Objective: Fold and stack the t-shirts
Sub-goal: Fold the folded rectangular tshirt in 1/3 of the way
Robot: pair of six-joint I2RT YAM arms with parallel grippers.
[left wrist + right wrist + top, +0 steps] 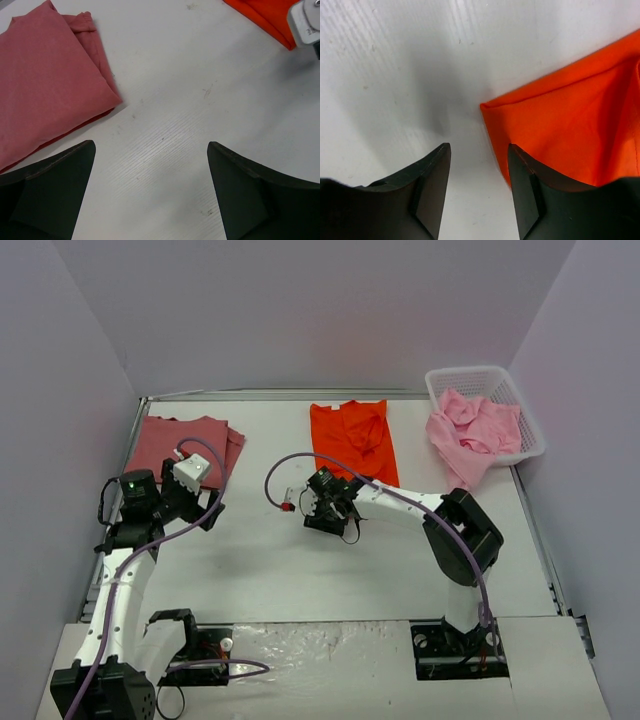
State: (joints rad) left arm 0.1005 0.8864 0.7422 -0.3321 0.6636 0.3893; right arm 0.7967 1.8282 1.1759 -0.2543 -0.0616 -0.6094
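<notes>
A bright orange-red t-shirt [350, 440] lies partly folded at the back middle of the table. My right gripper [322, 492] hovers at its near left corner. In the right wrist view its jaws [479, 147] stand a moderate gap apart over mostly bare table, and the orange cloth [570, 130] reaches just past the right finger's inner side. A dusty rose-red t-shirt [180, 445] lies folded at the back left, also in the left wrist view [45, 85]. My left gripper [205, 508] is wide open beside it, with nothing between its fingers [151, 145]. Light pink t-shirts [475, 435] spill over the basket.
A white lattice basket [470, 373] stands at the back right corner against the wall. Purple cables loop off both arms. Part of the right arm's white wrist housing [305, 22] shows at the top right of the left wrist view.
</notes>
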